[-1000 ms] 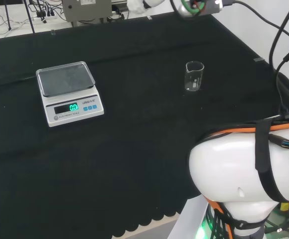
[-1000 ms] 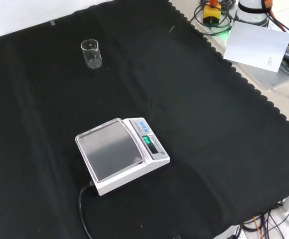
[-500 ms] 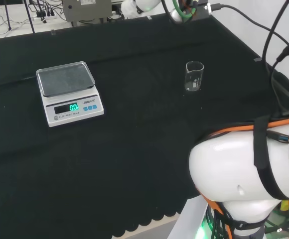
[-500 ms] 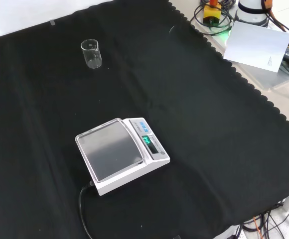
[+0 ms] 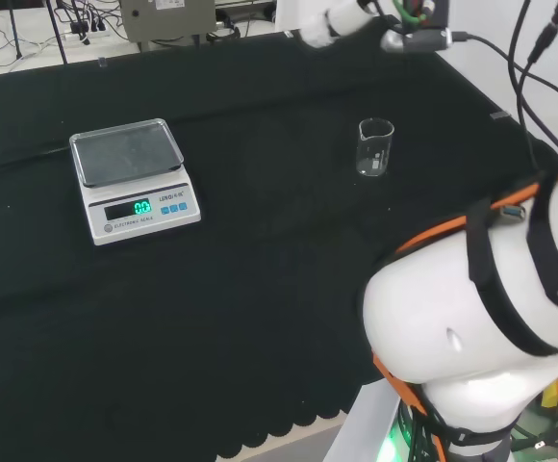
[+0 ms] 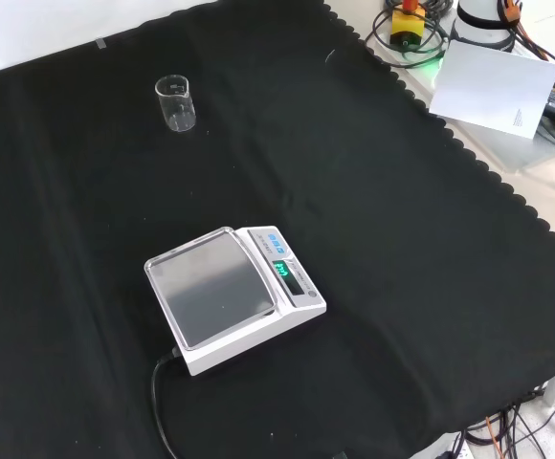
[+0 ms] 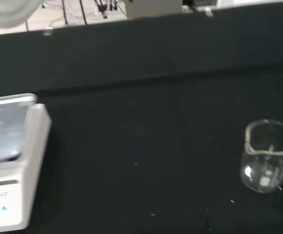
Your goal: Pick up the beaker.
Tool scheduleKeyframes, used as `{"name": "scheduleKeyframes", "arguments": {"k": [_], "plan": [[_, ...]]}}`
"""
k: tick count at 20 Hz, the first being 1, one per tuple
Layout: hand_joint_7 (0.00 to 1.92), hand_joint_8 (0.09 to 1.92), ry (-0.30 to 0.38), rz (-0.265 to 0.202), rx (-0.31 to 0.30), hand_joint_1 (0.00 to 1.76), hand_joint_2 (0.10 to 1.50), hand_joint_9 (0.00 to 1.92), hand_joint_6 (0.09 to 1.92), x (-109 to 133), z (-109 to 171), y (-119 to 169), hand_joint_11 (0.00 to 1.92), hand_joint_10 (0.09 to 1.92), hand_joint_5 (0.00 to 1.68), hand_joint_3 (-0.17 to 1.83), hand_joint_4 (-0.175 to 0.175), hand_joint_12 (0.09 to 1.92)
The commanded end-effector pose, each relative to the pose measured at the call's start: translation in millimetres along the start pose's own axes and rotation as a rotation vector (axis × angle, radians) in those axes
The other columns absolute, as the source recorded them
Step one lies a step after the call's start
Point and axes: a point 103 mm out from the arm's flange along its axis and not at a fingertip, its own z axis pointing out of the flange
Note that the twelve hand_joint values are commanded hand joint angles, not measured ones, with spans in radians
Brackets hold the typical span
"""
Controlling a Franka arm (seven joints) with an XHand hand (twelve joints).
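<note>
I am at the approach step — nothing is held yet. The beaker stands upright and alone on the black cloth, empty as far as I can see, its pour lip showing at the rim in my wrist view. In the head view a white part of my hand shows at the top edge, high above the cloth and beyond the beaker; whether my fingers are spread or curled I cannot tell from here. In the front view the beaker sits near the far-left part of the cloth, well apart from the scale, which stands nearer the middle. My judgement of the next move: come down and across toward the glass, fingers parted wide enough to pass either side of its wall, then close around the body below the rim — clear glass is light and could tip or skid if I nudge it before I have it enclosed. Room is generous: bare cloth lies all round the beaker and the scale is far enough off that I should not brush it. The cloth's scalloped edge and the cables past it lie well away from my path.
</note>
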Motion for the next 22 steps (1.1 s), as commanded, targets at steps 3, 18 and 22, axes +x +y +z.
{"name": "scheduleKeyframes", "arguments": {"k": [3, 18, 22], "plan": [[0.09, 0.69, 0.122, 0.050, 0.009, 0.63, 0.70, 0.08, 0.09, -130.2, 81.4, 83.2, 0.00, 0.85, 0.13, 0.19, 0.030, 1.09], [0.00, 0.48, 0.132, 0.052, 0.007, 0.65, 0.71, 0.00, 0.09, -141.5, 183.9, 119.5, 0.00, 0.82, 0.02, 0.16, 0.056, 0.86], [0.00, 0.49, 0.143, 0.053, 0.050, 0.66, 0.72, 0.00, 0.09, -144.4, 214.1, 141.0, 0.00, 0.82, 0.02, 0.16, 0.058, 0.86]]}}
